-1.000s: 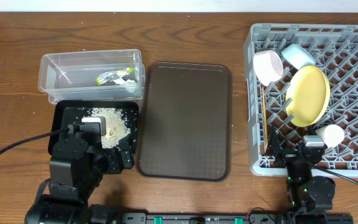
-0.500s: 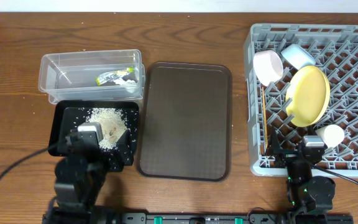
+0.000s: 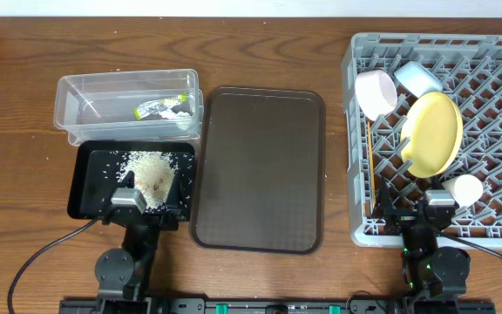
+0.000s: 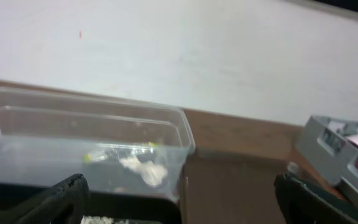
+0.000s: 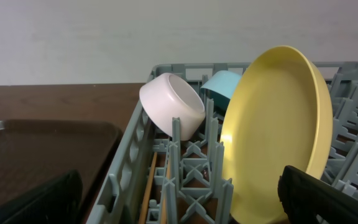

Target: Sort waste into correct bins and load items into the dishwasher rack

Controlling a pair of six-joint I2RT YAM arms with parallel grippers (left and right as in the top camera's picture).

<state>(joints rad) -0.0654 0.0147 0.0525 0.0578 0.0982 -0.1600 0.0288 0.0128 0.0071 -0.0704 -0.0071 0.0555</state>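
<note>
The clear tub holds the green-and-yellow snack wrapper, which also shows in the left wrist view. The black tray holds the heap of rice. The grey dishwasher rack holds the yellow plate, white bowl, light blue bowl, white cup and chopsticks. My left gripper is open and empty at the black tray's near edge. My right gripper is open and empty at the rack's near edge, facing the plate.
The dark brown serving tray lies between the bins and the rack. A white crumpled scrap lies in the clear tub next to the wrapper. Arm cables run along the table's near edge.
My left arm has turned but is still over the black tray, and more of the rice heap now shows. The right arm has not moved.
</note>
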